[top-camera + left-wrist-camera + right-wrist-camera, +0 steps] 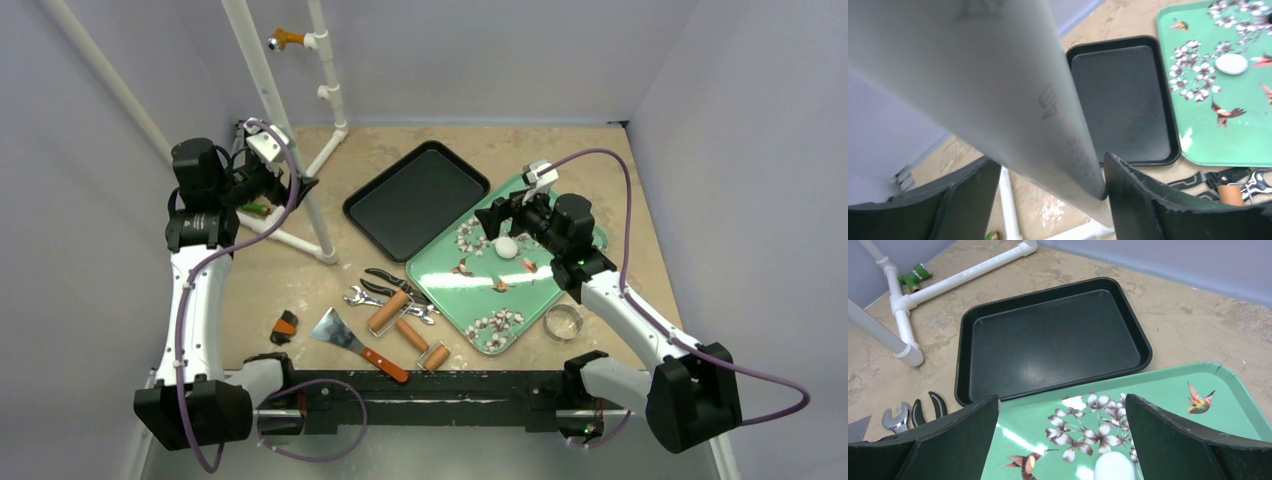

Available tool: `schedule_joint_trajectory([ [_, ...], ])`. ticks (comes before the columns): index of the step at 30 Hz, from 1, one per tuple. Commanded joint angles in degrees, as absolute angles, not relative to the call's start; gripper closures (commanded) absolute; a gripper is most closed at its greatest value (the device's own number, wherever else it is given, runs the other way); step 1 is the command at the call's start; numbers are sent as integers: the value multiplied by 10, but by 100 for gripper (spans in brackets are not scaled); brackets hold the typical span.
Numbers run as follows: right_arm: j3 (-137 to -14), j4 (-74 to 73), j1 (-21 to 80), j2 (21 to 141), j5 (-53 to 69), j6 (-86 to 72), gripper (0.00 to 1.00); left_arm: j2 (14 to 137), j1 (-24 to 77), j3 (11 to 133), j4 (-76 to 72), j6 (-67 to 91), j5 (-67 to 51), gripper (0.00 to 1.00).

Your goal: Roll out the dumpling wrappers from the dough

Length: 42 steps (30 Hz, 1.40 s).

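Note:
A white lump of dough (507,247) (1231,64) (1114,466) lies on the green flowered tray (560,285) (1228,405). I see no flat dumpling wrappers. My right gripper (495,215) (1062,399) hovers open well above the tray, with the dough below and nearer its right finger; nothing is held. My left gripper (300,185) (1050,160) is far left, open around the slanted white PVC pipe (1013,85). Its right finger (1128,190) is at the pipe's side, and its left finger (968,195) stands apart from it.
A black tray (416,198) (1048,340) lies beside the green one. Near the front lie two small rollers (388,312) (425,345), a scraper (345,335), pliers and wrenches (385,290) and a metal ring (563,322). A white PVC frame (290,120) rises at the back left.

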State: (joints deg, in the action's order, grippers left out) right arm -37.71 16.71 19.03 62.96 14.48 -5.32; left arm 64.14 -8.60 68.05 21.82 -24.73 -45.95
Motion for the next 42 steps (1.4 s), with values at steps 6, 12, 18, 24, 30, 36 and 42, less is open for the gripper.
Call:
schedule_joint_trajectory([
  [6,-401,161,192,612,136,-50,1,558,-99,670,307,-229,-337,0],
  [12,-423,121,192,619,112,-68,1,490,-99,663,428,-259,-337,0],
  [18,-432,93,192,616,107,-87,1,446,-99,644,487,-284,-350,0],
  [24,-439,73,192,609,115,-96,1,440,-99,670,552,-296,-358,0],
  [30,-442,56,192,592,140,-116,1,422,-72,669,673,-381,-437,3],
  [36,-432,50,192,587,168,-135,1,445,84,626,664,-368,-384,9],
  [42,-429,17,192,602,133,-135,1,488,315,572,588,-408,-244,8],
])
